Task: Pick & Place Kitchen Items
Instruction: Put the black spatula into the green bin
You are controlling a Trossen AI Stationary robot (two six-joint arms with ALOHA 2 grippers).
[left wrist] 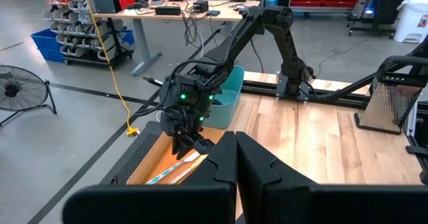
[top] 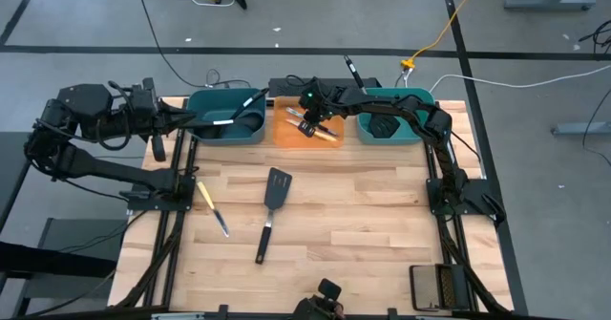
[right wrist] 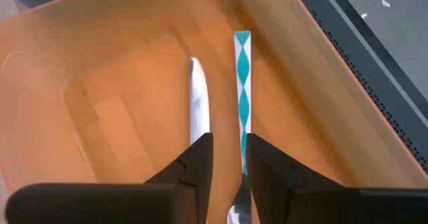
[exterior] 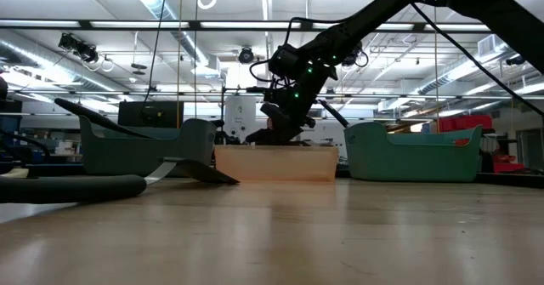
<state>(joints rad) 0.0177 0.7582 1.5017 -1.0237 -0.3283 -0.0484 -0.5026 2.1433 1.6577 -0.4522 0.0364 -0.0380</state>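
The right pincer (top: 307,121) hangs inside the orange bin (top: 284,135), the middle of three bins along the far edge of the table (top: 363,215). In the right wrist view its fingers (right wrist: 194,160) stand slightly spread, with a narrow gap between them. Just ahead of the tips a silver knife (right wrist: 198,107) lies on the bin floor, and beside it a second knife (right wrist: 242,83) with a teal and white diamond pattern, whose near end runs down into the gap; whether the fingers still touch it I cannot tell. From above, a yellow handle (top: 328,138) lies in the same bin just beside this pincer.

The left pincer (top: 187,118), pressed together and holding nothing, waits above the left rim of the left teal bin (top: 199,129), where a black ladle (top: 250,121) lies. The right teal bin (top: 368,127), on the far side of the right pincer, holds a black spatula head (top: 384,126).

Well away from both pincers, on the open table, lie a black spatula (top: 272,208) and a yellow-handled knife (top: 211,205).
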